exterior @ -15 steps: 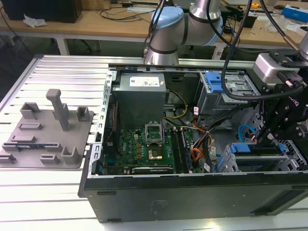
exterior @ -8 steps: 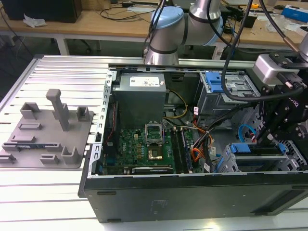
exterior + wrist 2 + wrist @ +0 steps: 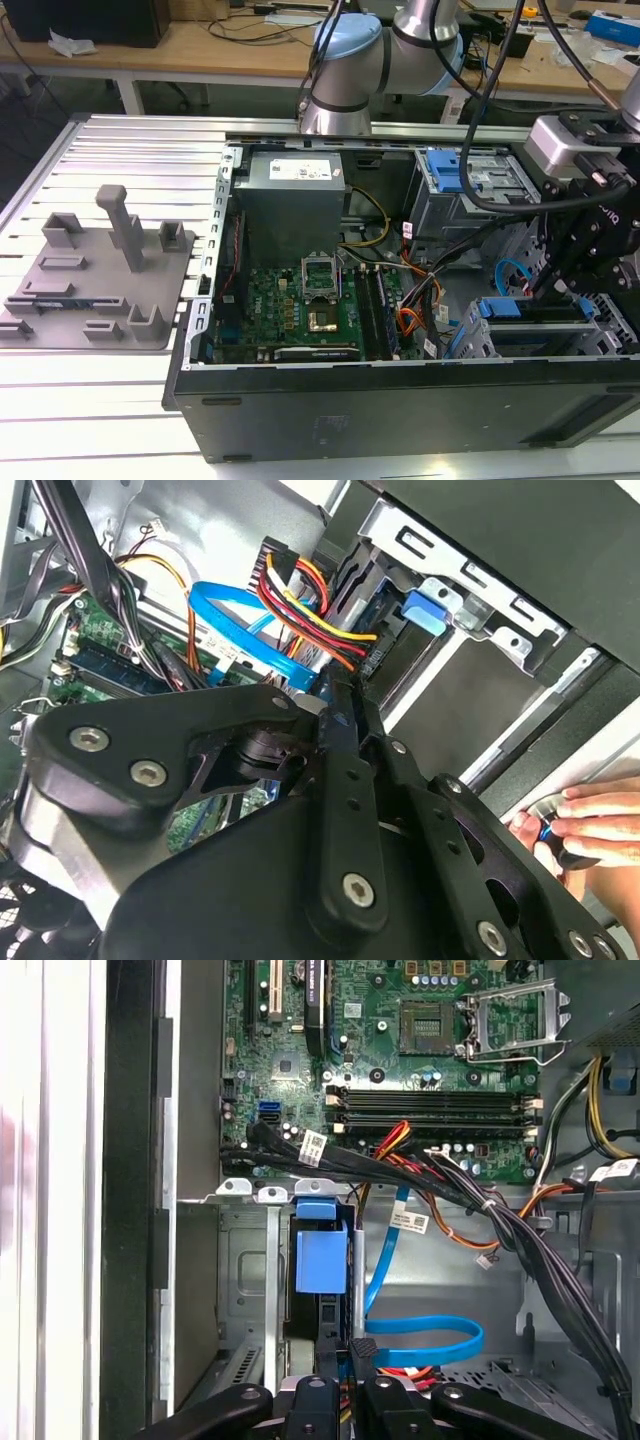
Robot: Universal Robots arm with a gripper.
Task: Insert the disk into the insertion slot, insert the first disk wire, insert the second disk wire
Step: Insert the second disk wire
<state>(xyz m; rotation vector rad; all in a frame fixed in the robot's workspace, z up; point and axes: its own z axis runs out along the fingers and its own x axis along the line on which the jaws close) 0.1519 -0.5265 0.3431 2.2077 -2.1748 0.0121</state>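
Open computer case (image 3: pixel 400 400) lying on a ribbed metal tabletop (image 3: pixel 120 420), side panel off, interior exposed.

Gripper (image 3: pixel 560 275): black, at the exterior view's right end of the case, lowered over the drive cage. In the first wrist view the gripper (image 3: pixel 352 1360) has its fingers (image 3: pixel 364 1348) drawn close together on a dark connector at the end of a bundle of red, yellow and black wires; the same bundle (image 3: pixel 320 605) runs up to the fingertip area in the second wrist view. Whether the connector is fully seated cannot be told.

Disk (image 3: pixel 535 312): seated in the insertion slot (image 3: pixel 475 345), its blue frame visible along the top edge. In the first wrist view the disk's blue frame tab (image 3: pixel 321 1260) sits inside the grey metal cage (image 3: pixel 250 1280), just beside the fingers.

Blue flat cable (image 3: pixel 425 1340): loops beside the disk, rising toward the motherboard (image 3: pixel 400 1060).

Power supply (image 3: pixel 295 205): grey box, far side of the case, left of the larger drive bay with a blue latch (image 3: pixel 448 170).

Grey plastic fixture (image 3: pixel 100 270): on the tabletop at the exterior view's left, well apart from the case.

A person's hand (image 3: pixel 585 825): in the second wrist view, outside the case wall, holding a small dark object.
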